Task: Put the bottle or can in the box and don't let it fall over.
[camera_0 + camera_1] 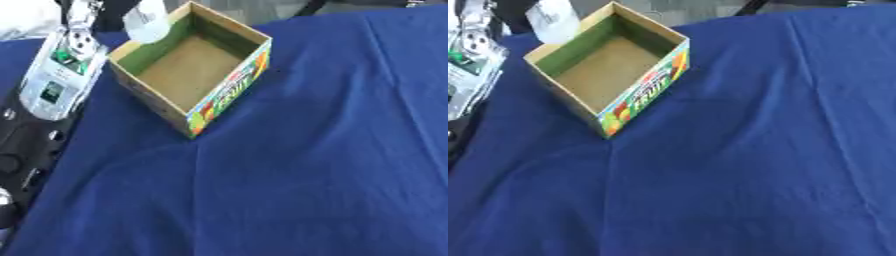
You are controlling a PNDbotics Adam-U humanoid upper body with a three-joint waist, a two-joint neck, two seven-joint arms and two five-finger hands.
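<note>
The robot's left arm (54,80) comes up along the left side of the table, and at its top end the left hand (83,20) is only partly in sight, cut off by the upper edge, so I cannot tell how its fingers are set. Just to the right of that hand hangs a pale, see-through bottle (147,24), blurred, seemingly held up off the blue cloth (306,165). It sits over the far-left wall of the open cardboard box (229,92), right at the rim, not over the middle. The box is empty inside, brown floor with green inner walls. The right hand shows nowhere. The risk, as I see it, is that wall: if the bottle comes down from where it is, its base could catch the rim, tip, and either topple into the box on its side or drop outside onto the cloth. The box looks light too, so a knock from the hand might shove it along the cloth. Moving further right over the floor first would seem safer.
</note>
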